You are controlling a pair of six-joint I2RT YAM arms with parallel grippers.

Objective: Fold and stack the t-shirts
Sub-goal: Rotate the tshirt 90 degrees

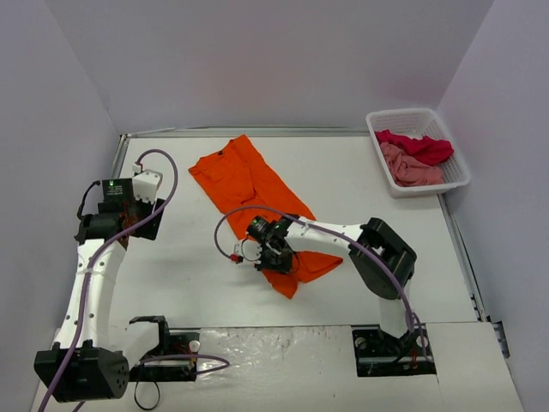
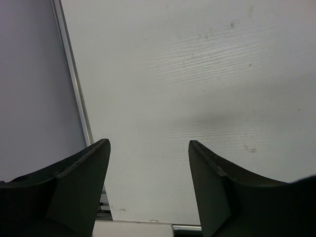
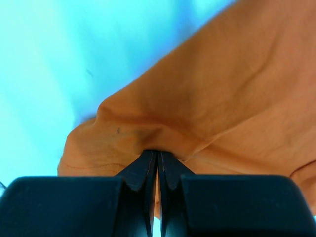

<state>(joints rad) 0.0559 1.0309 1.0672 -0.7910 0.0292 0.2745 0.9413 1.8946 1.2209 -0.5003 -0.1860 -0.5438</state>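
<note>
A bright orange t-shirt (image 1: 247, 182) lies folded into a long strip running from the table's back centre toward the front. My right gripper (image 1: 276, 254) is shut on its near end, pinching a fold of orange cloth (image 3: 163, 118) between the closed fingers. My left gripper (image 1: 151, 182) hangs open over bare table at the left, with nothing between its fingers (image 2: 84, 177). A crimson red t-shirt (image 1: 420, 146) and a dusty pink t-shirt (image 1: 413, 170) lie crumpled in the basket.
A white lattice basket (image 1: 455, 154) stands at the back right corner. A metal rail (image 2: 74, 79) runs along the table's left edge by the wall. The arms' bases and purple cables sit along the near edge.
</note>
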